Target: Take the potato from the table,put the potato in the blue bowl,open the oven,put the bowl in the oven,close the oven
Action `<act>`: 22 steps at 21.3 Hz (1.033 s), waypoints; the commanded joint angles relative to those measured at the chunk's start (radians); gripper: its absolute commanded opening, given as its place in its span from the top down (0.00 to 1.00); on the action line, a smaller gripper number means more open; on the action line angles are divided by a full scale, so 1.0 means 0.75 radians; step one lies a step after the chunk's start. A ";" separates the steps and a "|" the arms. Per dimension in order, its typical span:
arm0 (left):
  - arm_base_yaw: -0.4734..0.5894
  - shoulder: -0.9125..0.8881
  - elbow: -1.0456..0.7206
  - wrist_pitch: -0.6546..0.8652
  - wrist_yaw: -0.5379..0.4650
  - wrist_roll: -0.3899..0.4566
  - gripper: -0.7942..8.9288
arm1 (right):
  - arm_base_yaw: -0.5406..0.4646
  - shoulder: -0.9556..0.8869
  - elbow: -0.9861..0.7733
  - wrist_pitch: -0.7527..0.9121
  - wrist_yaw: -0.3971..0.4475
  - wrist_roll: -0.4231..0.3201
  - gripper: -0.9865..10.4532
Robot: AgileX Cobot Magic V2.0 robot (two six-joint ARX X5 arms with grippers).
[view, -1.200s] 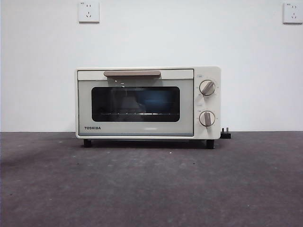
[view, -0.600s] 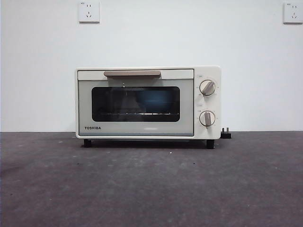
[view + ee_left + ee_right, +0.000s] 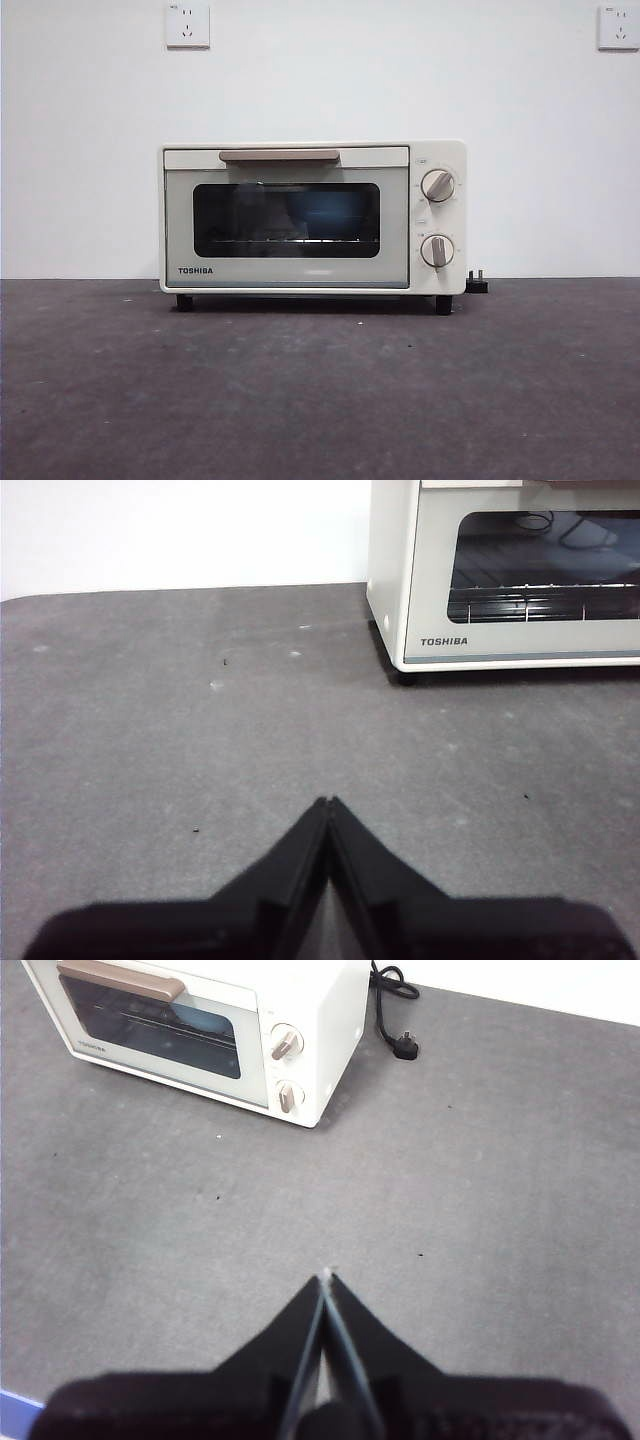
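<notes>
The cream-white oven [image 3: 290, 272] stands at the back of the table [image 3: 320, 390] with its door shut and its beige handle [image 3: 279, 155] along the top. Through the dark glass a blue bowl [image 3: 330, 213] shows on the wire rack, and it appears as a blue patch [image 3: 205, 1022] in the right wrist view. The potato is hidden. My left gripper [image 3: 328, 802] is shut on nothing, low over the table, to the left front of the oven [image 3: 500, 645]. My right gripper [image 3: 326, 1278] is shut too, higher up and well in front of the oven's knob side [image 3: 320, 1020].
The oven's black cord and plug [image 3: 407, 1048] lie on the table behind its right side, and the plug [image 3: 477, 283] peeks out beside the oven. Two wall sockets [image 3: 188, 25] [image 3: 618, 27] sit high on the white wall. Two knobs [image 3: 437, 185] face the front.
</notes>
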 commanded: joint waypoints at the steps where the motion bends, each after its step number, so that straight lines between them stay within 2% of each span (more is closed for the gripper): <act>1: 0.003 -0.003 -0.014 0.007 -0.003 0.035 0.92 | -0.001 -0.001 -0.009 -0.023 0.001 0.012 0.91; 15: 0.003 0.039 -0.014 0.022 -0.003 0.028 0.92 | -0.001 -0.002 -0.010 -0.022 0.001 0.011 0.91; 17: 0.003 0.045 -0.014 0.022 -0.003 0.029 0.92 | -0.055 -0.038 -0.012 0.003 0.049 -0.190 0.91; 20: 0.003 0.047 -0.014 0.022 -0.003 0.029 0.92 | -0.216 -0.134 -0.125 0.174 -0.041 -0.281 0.91; 22: 0.003 0.055 -0.014 0.022 -0.003 0.029 0.92 | -0.329 -0.239 -0.338 0.451 -0.098 -0.285 0.91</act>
